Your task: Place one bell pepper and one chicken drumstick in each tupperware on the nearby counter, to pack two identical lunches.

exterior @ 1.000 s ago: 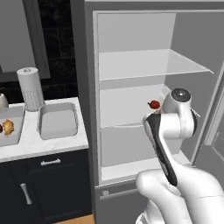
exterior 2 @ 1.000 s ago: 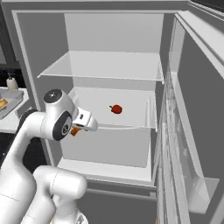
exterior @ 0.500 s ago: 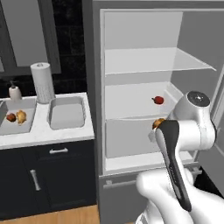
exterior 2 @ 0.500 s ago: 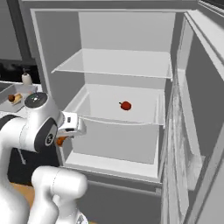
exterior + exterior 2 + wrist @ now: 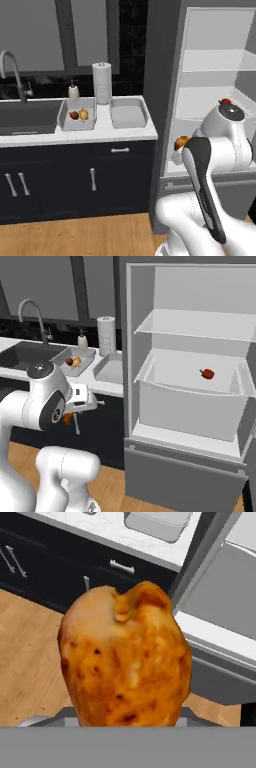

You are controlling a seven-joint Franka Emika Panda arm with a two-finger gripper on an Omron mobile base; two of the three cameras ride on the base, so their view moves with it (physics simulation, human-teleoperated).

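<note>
A browned chicken drumstick [image 5: 125, 662] looms large in the hand view, with my gripper [image 5: 69, 417] shut on it; the fingertips are hidden behind it. In the left base view the drumstick [image 5: 182, 143] peeks out beside the arm, in front of the fridge. One red bell pepper [image 5: 207, 373] lies on the fridge's lower shelf. Two grey tupperware stand on the white counter [image 5: 100, 132]: the left tupperware [image 5: 64, 116] holds a reddish piece and an orange one, and the right tupperware [image 5: 127, 113] is empty.
A dark sink [image 5: 27, 116] with a curved tap is set in the counter at the left. A paper towel roll [image 5: 102, 82] and a soap bottle [image 5: 73, 91] stand behind the containers. The open fridge [image 5: 190, 381] is at the right, black cabinets [image 5: 75, 180] below the counter.
The base has swung left, so both base views now take in the counter and sink beside the fridge. The gripper stays shut on the drumstick, now outside the fridge.
</note>
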